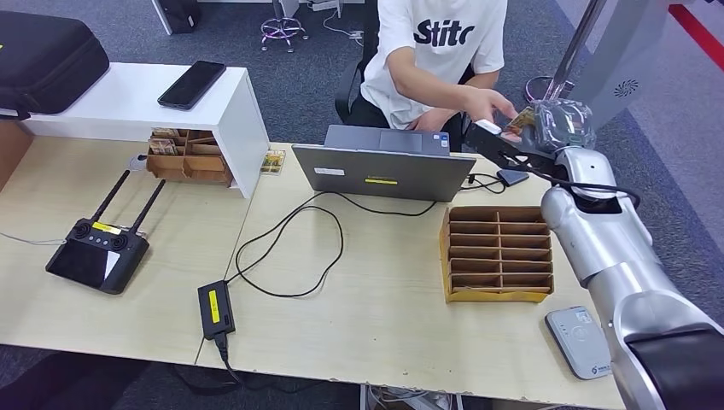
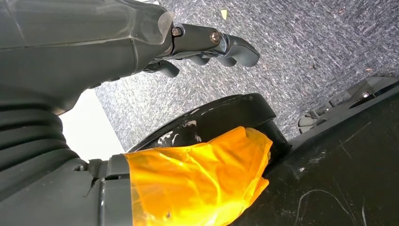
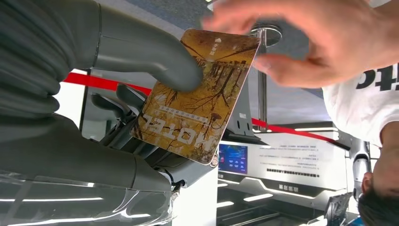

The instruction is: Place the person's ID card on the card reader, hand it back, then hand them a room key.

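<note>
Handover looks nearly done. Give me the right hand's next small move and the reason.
Probably hold steady, then ease the thumb off. The right hand pins the hotel key card out toward the person, whose hand is closing on the card's far edge but may not yet grip it.

Right arm [image 1: 627, 256]: silver segmented casing, black band near the elbow, black cable along the forearm, clear cover over the wrist. Right hand [image 3: 141, 94]: grey ribbed cover, thick grey thumb, darker fingers. Left hand [image 2: 207, 44]: dark fingers with visible screws. Person [image 1: 440, 47]: white short-sleeved T-shirt with dark lettering.
</note>
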Available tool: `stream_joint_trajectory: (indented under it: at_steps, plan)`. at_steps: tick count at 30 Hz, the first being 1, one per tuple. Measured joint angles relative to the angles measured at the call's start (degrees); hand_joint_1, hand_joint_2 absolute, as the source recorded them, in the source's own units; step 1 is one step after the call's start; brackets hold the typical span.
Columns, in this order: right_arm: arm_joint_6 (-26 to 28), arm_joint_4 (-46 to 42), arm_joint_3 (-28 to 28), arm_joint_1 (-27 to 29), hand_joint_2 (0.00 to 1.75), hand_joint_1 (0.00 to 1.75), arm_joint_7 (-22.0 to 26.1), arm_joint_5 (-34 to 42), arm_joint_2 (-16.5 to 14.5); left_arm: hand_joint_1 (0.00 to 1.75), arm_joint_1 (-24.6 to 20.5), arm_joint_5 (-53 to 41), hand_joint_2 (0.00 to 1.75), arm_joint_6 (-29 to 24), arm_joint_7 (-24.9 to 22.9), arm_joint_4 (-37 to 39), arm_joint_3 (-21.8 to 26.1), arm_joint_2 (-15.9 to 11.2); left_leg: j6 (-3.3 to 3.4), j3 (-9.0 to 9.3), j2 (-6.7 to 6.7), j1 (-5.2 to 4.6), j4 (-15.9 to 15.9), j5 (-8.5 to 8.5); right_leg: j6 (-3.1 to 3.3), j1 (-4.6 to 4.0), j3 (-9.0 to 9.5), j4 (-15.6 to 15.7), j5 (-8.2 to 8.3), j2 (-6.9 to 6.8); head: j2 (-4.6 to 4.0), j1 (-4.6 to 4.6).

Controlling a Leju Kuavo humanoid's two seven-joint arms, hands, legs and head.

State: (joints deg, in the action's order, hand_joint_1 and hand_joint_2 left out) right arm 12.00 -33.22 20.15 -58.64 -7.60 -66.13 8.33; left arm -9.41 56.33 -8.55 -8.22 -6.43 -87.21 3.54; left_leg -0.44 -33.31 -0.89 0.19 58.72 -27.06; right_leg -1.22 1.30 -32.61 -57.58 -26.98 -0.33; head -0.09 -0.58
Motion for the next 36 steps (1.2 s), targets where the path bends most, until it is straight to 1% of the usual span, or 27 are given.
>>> stream_joint_trajectory:
  at_steps: [2, 4, 14, 30, 33, 36]
  plan:
    - [0.0, 0.0, 0.1, 0.0, 1.75, 0.66, 0.0, -0.4, -0.4, 0.00, 0.0, -0.1, 1.75, 0.0, 0.0, 0.0, 0.0, 0.0, 0.00, 0.00, 0.00, 0.00, 0.0, 0.00, 0.00, 0.00, 0.00, 0.0, 0.00, 0.00, 0.00, -0.01]
    - [0.0, 0.0, 0.4, 0.0, 1.75, 0.01, 0.0, -0.9, -0.8, 0.00, 0.0, -0.1, 1.75, 0.0, 0.0, 0.0, 0.0, 0.0, 0.00, 0.00, 0.00, 0.00, 0.0, 0.00, 0.00, -0.01, 0.00, 0.0, 0.00, 0.00, 0.00, -0.01]
    - [0.0, -0.2, 1.4, 0.2, 1.75, 0.00, 0.2, -1.6, -2.4, 0.00, 0.0, -0.1, 1.75, 0.1, 0.0, 0.0, 0.0, 0.0, 0.00, 0.01, 0.00, 0.03, 0.0, 0.00, 0.00, 0.00, -0.01, 0.0, 0.00, 0.00, 0.00, 0.00]
    - [0.5, -0.4, 1.6, 0.8, 1.75, 0.00, 0.5, -1.3, -2.5, 0.00, 0.0, 0.0, 1.75, 0.1, 0.0, 0.0, 0.0, 0.0, 0.00, 0.01, 0.01, 0.02, 0.0, 0.00, 0.00, 0.00, -0.02, 0.0, 0.00, 0.01, 0.00, 0.00]
    - [2.0, -1.7, 1.0, 1.5, 1.75, 0.00, 2.1, 0.7, -2.5, 0.00, 0.0, 0.5, 1.75, 0.0, 0.0, 0.0, 0.0, 0.0, 0.00, 0.01, 0.01, 0.02, 0.0, 0.00, 0.00, 0.00, -0.03, 0.0, 0.00, 0.01, 0.00, 0.00]
    - [2.7, -6.0, -0.4, 3.8, 1.75, 0.00, 5.4, 5.6, -2.5, 0.00, 0.1, 1.6, 1.75, -0.1, 0.1, 0.0, 0.0, 0.0, -0.01, 0.02, 0.01, 0.02, 0.0, 0.00, 0.00, -0.01, -0.03, 0.0, -0.01, 0.01, 0.00, 0.00]
